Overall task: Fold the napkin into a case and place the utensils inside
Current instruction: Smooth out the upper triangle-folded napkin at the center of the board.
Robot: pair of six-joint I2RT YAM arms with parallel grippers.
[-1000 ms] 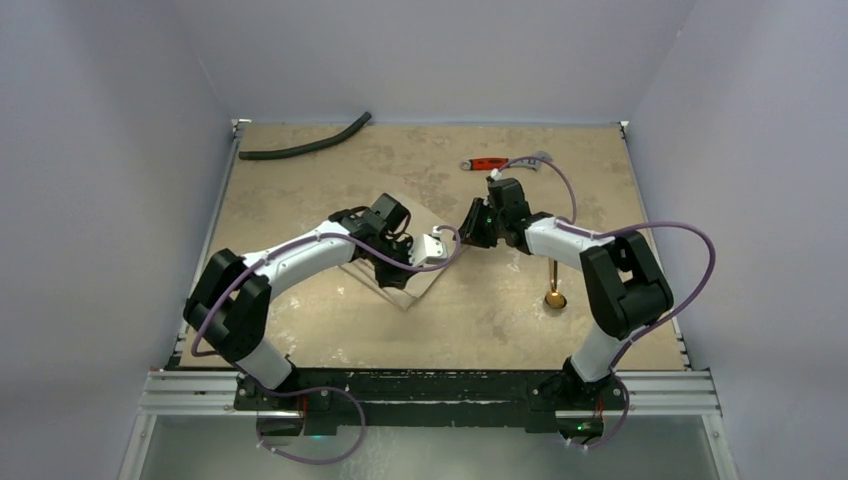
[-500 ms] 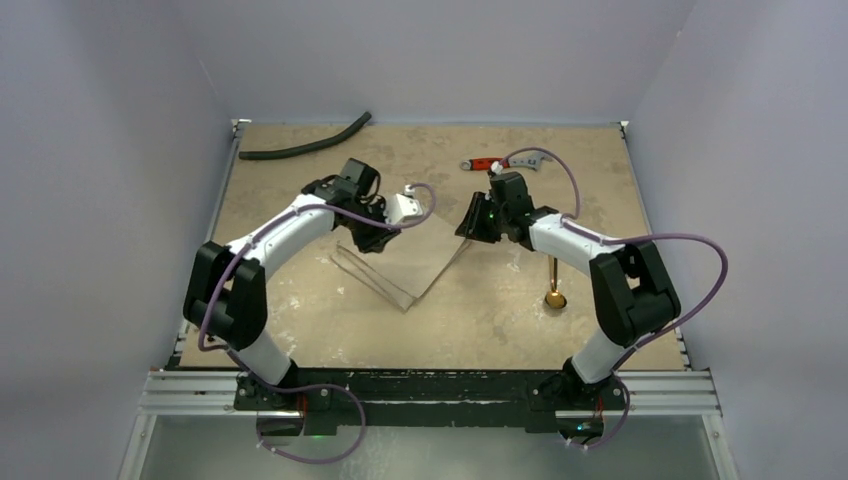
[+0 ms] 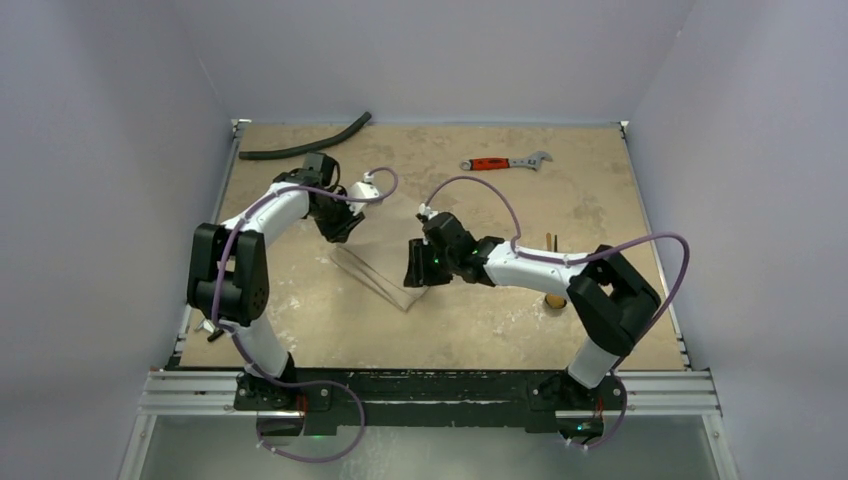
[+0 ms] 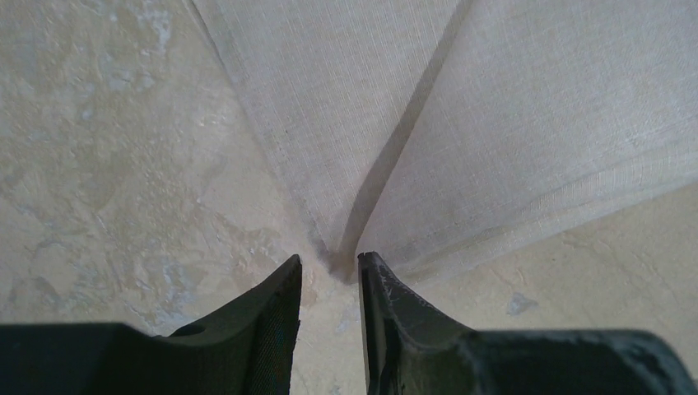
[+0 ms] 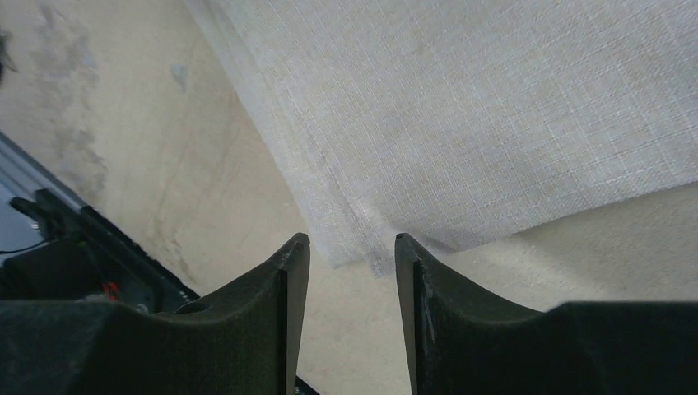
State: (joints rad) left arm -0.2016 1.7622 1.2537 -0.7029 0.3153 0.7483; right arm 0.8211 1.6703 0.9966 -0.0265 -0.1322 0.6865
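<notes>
Beige napkin [image 4: 510,123], left claw [image 4: 329,259], right claw [image 5: 351,240], both parted at corners

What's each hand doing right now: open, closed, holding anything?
Left hand: open, holding nothing, tips at a corner of the napkin.
Right hand: open, holding nothing, over a napkin corner.
</notes>
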